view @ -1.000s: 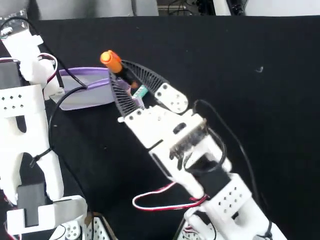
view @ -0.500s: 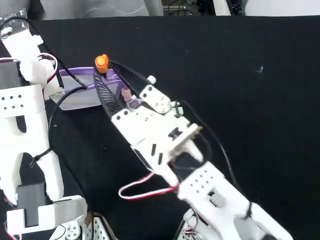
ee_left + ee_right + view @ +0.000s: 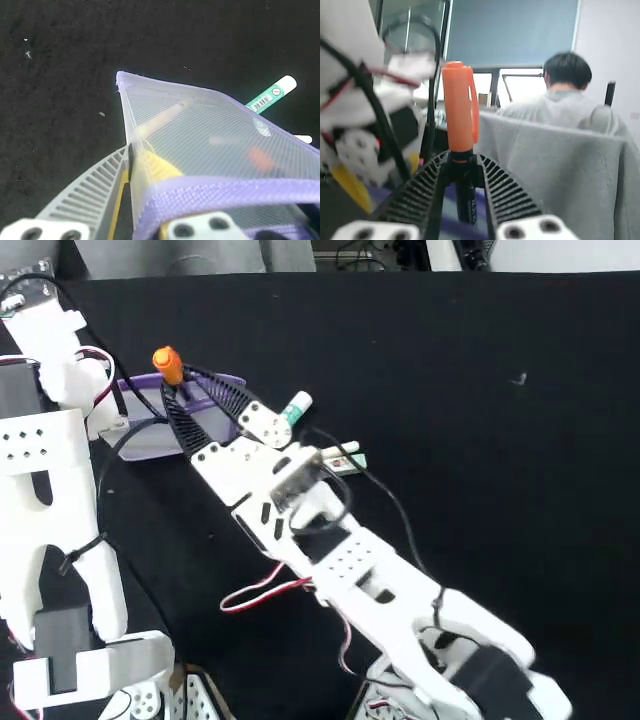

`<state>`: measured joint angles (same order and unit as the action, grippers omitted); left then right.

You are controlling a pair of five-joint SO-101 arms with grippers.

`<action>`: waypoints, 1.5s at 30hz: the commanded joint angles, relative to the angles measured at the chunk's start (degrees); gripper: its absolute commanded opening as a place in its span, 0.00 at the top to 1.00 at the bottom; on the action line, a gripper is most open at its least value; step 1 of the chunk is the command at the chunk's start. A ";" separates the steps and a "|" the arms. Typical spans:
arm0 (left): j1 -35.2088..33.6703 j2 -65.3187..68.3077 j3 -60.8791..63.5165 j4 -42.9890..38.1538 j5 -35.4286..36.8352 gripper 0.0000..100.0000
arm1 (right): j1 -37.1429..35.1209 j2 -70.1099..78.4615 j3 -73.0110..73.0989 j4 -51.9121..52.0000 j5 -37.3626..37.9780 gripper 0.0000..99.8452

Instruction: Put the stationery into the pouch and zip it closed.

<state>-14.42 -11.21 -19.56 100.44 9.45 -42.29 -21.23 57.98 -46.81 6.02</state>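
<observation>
A black table [image 3: 500, 390] carries one purple mesh pouch [image 3: 150, 440] at its left, an edge pinched in the left gripper [image 3: 131, 160]. The right gripper [image 3: 178, 392] has swung left over the pouch, clenching one orange-capped marker [image 3: 167, 365] upright. Among the items beside the pouch are a green glue stick with an unreadable barcode label, and a white pen [image 3: 342, 458].

The table [image 3: 520, 440] is lit brightly and evenly from above, and hardly any shadow is cast on its black cloth. Glare is given off by the white left arm [image 3: 40, 460]. The mesh pouch [image 3: 210, 135] is shone through. Behind the pen [image 3: 457, 107], window panes [image 3: 520, 82] are washed out.
</observation>
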 commanded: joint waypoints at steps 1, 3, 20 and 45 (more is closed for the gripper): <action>0.66 -0.70 -1.19 0.35 0.70 0.97 | 0.62 1.89 -3.12 -1.41 -0.09 0.92; 0.66 -0.70 -1.19 0.26 0.70 0.97 | 0.62 1.80 -2.42 -1.41 -0.35 0.84; -0.40 -0.70 -1.54 0.26 0.44 0.97 | 7.82 -38.29 -1.01 43.34 0.00 0.78; -16.57 -0.26 -4.62 -0.97 -1.93 0.97 | 10.73 -9.36 -6.64 83.87 43.08 0.78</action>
<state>-28.92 -11.12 -20.79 100.44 8.13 -32.53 -40.75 58.24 36.88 46.20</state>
